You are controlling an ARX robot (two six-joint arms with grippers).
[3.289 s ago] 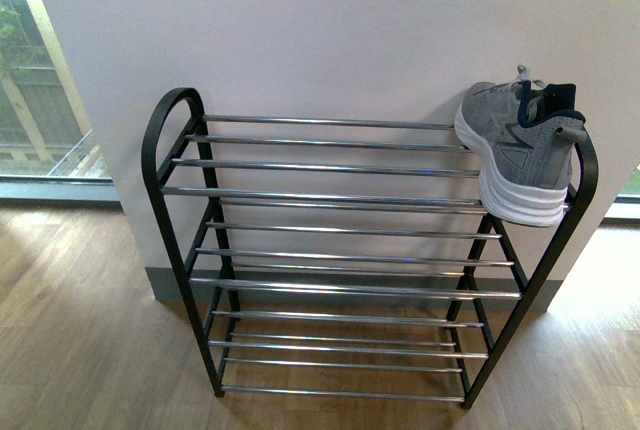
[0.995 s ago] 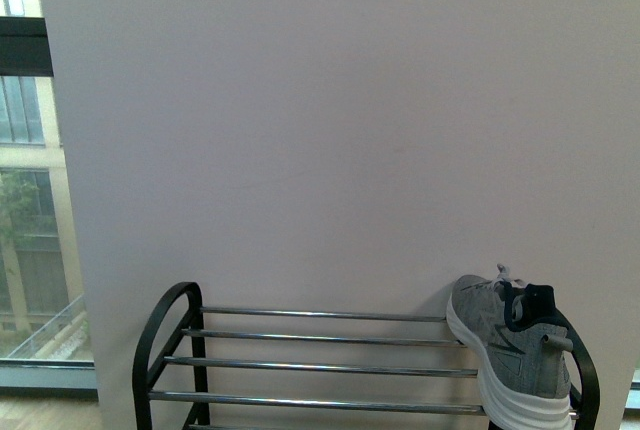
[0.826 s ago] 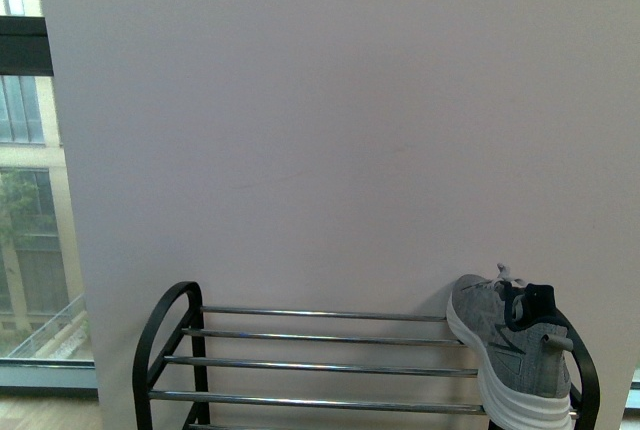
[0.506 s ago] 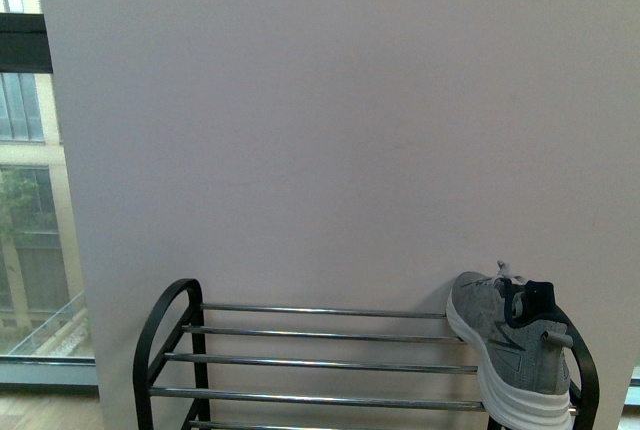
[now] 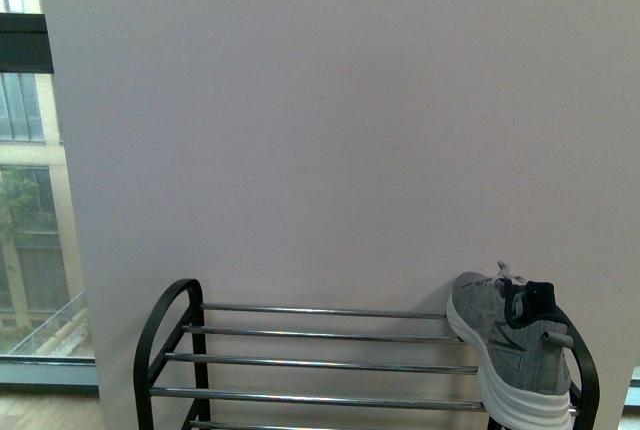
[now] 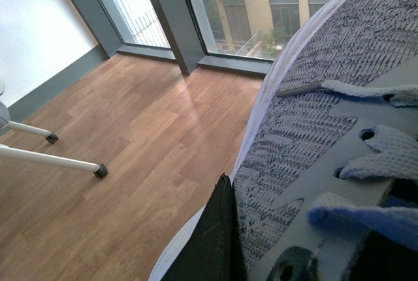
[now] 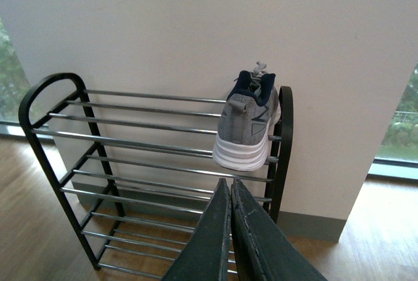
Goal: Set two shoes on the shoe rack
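Front view: white wall (image 5: 320, 130) fills most of the frame. Only the top tier of the shoe rack (image 5: 320, 335) shows, along the bottom edge. One grey sneaker (image 5: 520, 355) sits at lower right, on the right end of that tier, its sole on the bars. A window (image 5: 25, 200) runs down the left edge. Neither of my arms is in view here.

Right wrist view: gives what the front view cuts off, the whole shoe rack (image 7: 144, 124), all four tiers down to the wood floor. The grey sneaker (image 7: 248, 124) rests on the top tier against the right side frame, heel toward this camera, with the heel overhanging the front bar. My right end effector (image 7: 228, 186) has its fingers pressed together, nothing between them, and hangs apart from the rack.

Left wrist view: the only view of the second sneaker (image 6: 313, 131). Its grey knit, laces and white sole edge crowd the lens. My left end effector (image 6: 222, 235) is clamped on it, one dark finger flat against the upper. Beyond it are the wood floor (image 6: 117, 137), a white chair leg with a caster (image 6: 100, 171), and tall windows (image 6: 261, 0).

Against 3.3 s ago: the front view then looked down on the full rack and floor; now it looks higher, mostly at wall. The racked sneaker keeps its spot. Nearly unchanged from 0.5 s ago.
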